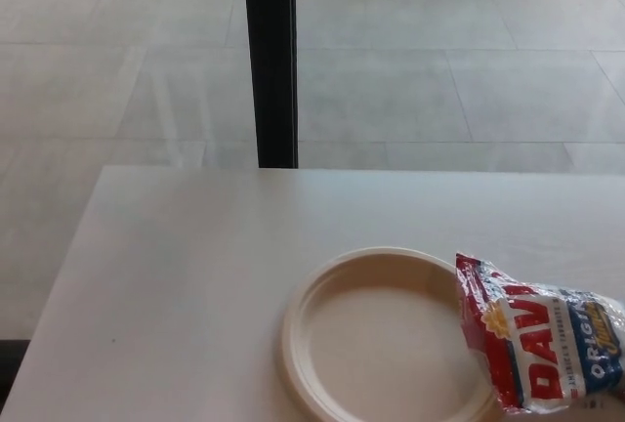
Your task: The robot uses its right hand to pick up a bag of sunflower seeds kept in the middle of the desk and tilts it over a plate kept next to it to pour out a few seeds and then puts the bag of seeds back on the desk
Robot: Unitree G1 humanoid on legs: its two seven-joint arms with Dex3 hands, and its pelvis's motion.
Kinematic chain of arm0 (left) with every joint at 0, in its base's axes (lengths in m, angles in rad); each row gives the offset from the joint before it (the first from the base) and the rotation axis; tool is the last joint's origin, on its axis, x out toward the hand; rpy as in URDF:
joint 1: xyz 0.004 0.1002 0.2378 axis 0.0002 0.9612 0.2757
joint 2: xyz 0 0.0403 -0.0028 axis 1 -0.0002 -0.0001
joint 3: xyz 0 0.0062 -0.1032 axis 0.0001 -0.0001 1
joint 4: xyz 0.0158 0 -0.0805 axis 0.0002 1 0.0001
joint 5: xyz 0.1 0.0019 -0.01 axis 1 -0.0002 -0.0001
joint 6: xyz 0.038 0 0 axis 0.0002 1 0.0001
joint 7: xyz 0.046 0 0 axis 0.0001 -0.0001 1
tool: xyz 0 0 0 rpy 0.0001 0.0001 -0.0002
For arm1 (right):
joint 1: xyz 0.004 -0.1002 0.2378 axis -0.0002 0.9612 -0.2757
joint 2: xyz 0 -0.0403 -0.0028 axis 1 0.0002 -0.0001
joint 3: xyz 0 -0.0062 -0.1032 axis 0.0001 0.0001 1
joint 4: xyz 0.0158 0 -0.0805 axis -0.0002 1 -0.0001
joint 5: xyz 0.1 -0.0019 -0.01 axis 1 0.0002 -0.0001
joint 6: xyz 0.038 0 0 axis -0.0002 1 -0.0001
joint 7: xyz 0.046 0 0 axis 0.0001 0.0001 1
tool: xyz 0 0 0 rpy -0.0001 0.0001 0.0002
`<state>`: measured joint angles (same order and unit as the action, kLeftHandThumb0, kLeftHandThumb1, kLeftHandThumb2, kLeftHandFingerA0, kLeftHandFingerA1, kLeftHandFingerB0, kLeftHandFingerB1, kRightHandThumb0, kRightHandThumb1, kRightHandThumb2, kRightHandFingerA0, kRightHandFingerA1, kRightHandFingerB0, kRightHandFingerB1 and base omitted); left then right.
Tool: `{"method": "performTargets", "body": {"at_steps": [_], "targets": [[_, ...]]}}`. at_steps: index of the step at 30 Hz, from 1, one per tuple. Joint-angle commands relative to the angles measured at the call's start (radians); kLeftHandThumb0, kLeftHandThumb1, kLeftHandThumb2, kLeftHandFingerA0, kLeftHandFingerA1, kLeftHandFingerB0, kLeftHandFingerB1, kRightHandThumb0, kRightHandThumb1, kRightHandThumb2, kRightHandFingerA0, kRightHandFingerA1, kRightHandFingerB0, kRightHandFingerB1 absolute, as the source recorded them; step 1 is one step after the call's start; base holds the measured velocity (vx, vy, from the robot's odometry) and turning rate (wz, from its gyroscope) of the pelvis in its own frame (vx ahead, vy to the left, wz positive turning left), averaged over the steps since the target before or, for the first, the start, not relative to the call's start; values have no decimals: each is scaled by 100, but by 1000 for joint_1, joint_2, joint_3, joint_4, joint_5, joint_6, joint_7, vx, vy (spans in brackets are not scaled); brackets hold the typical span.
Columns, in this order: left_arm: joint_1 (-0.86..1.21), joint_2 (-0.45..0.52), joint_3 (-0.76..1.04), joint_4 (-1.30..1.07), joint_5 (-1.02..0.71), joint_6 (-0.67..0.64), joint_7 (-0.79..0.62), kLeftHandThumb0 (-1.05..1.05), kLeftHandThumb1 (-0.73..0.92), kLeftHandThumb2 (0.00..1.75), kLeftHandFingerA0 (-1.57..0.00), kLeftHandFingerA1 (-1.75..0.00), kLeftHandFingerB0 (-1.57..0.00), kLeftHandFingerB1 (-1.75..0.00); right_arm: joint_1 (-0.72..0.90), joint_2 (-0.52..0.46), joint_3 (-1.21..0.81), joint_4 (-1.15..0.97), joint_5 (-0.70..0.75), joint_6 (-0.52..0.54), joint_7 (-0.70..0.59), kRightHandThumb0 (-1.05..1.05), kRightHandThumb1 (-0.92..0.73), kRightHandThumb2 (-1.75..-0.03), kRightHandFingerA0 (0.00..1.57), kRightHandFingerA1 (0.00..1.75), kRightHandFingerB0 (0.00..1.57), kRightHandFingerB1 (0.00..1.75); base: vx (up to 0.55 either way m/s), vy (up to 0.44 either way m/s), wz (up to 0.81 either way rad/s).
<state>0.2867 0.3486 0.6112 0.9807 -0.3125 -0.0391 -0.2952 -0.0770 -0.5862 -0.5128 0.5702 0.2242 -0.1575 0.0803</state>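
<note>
Neither hand was in view, so finger state could not be told. The sunflower seed bag (537, 349) lay on its side on the white desk (186, 285), red end overlapping the right rim of the cream plate (381, 339). The plate looked empty. Placement beside the plate suits a short tilt from the right hand's side; pickup apparently not begun.

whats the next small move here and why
Probably bring the right hand in from the right toward the bag of sunflower seeds. Neither hand is in view, the bag lies on the desk overlapping the plate rim, and the plate looks empty, so nothing is poured yet.
</note>
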Motion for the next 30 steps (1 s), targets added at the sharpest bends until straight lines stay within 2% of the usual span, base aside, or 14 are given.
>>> {"method": "performTargets", "body": {"at_steps": [1, 2, 4, 7, 8, 9, 10, 12, 13, 14, 24, 25, 26, 30], "targets": [[9, 0, 3, -26, -26, 8, 5, -37, 51, 108, -44, -78, -33, -69, 42, 5, 99, -103, -27, 29, 115, -105, -75, -74, 0, 0, 0, 0, 0, 0, 0], [13, 2, -1, -27, -24, 3, -5, -38, 51, 108, -42, -76, -31, -67, 50, 8, 114, -123, -16, 38, 138, -105, -73, -73, 0, 0, 0, 8, 0, 0, 0], [8, 4, -1, -17, -26, 2, -2, -38, 51, 108, -44, -78, -33, -69, 65, -4, 178, -141, -83, -18, 135, -105, -77, -73, 0, 0, 0, 0, 0, 0, 0], [-4, 11, -7, 20, -18, -10, 5, -38, 51, 107, -42, -75, -31, -67, 48, -9, 251, -117, -127, -54, 144, -105, -71, -75, 0, 0, 0, 21, 0, 0, 0], [-3, 10, -5, 22, -20, -17, 2, -39, 50, 108, -43, -77, -31, -67, 45, -8, 265, -114, -134, -54, 144, -105, -64, -121, 0, 46, 0, 49, 0, 0, 0], [-5, 10, -6, 24, -19, -19, 5, -38, 52, 108, -42, -75, -30, -66, 36, -6, 286, -104, -147, -62, 141, -105, -71, -70, 0, 0, 0, 26, 0, 0, 0], [5, -4, 9, -9, -43, -3, 1, -35, 54, 109, -43, -77, -31, -67, 25, -6, 307, -89, -171, -76, 128, -101, -66, -124, 0, 49, 0, 49, 0, 0, 0], [8, -7, 16, -20, -52, 0, -6, -35, 54, 109, -43, -77, -31, -67, 17, -7, 318, -78, -176, -82, 122, -101, -66, -124, 0, 49, 0, 49, 0, 0, 0], [3, -4, 15, -14, -51, 6, -6, -38, 53, 109, -39, -74, -30, -67, 2, -6, 334, -59, -189, -83, 117, -97, -61, -121, 0, 52, 0, 53, 0, 0, 0], [4, -3, 8, -17, -44, 3, -5, -37, 52, 109, -41, -75, -32, -68, -10, -3, 344, -46, -191, -78, 121, -105, -73, -68, 0, 7, 0, 30, 0, 0, 0], [10, -3, 8, -30, -55, 12, -6, -38, 50, 108, -42, -76, -32, -68, -81, -1, 382, 41, -219, -123, 132, -105, -73, -64, 0, 13, 0, 34, 0, 0, 0], [19, -3, 0, -47, -47, 12, -7, -38, 52, 109, -40, -75, -31, -68, -98, -2, 396, 54, -241, -123, 120, -105, -67, -71, 0, 0, 0, 37, 0, 0, 0], [14, 3, -10, -27, -29, -7, 2, -40, 50, 108, -44, -77, -33, -68, -111, 2, 400, 54, -243, -115, 116, -102, -65, -120, 0, 53, 0, 51, 0, 0, 0], [22, 0, -15, -49, -35, 8, 4, -40, 50, 108, -39, -74, -30, -66, -133, 6, 411, 70, -264, -125, 97, -102, -59, -119, 0, 50, 0, 45, 0, 0, 0]]}}
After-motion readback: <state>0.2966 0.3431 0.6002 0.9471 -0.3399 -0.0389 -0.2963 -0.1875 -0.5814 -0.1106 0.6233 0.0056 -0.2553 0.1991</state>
